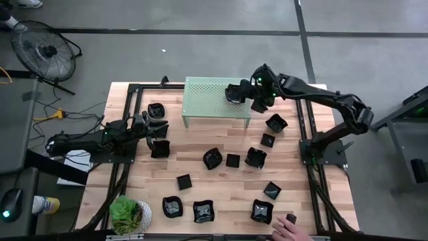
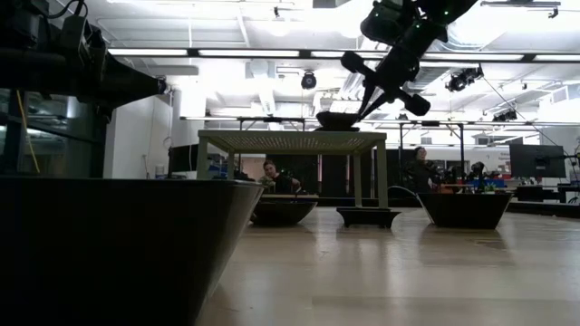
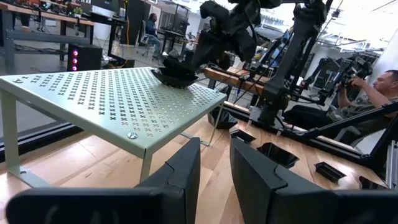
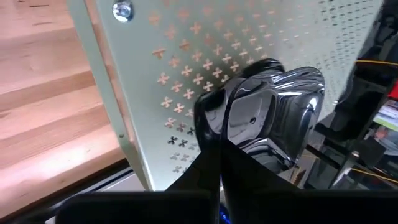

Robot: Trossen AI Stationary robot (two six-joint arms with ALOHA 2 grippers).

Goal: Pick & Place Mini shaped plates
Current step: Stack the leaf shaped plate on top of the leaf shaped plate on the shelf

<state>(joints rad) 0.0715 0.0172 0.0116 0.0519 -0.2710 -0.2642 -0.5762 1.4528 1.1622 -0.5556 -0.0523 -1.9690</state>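
Currently the right gripper (image 1: 241,94), clamped on a glossy black mini plate (image 4: 273,118), rests it on the pale green perforated shelf's (image 1: 207,100) right end; left gripper (image 1: 155,132) partly open, empty, near the tabletop's (image 1: 227,187) left edge.

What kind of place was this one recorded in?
Most likely a robotics lab or open workshop. A wooden table stands on a grey concrete floor beside a floor fan; behind it run long ceiling light strips and more benches where a seated person works.
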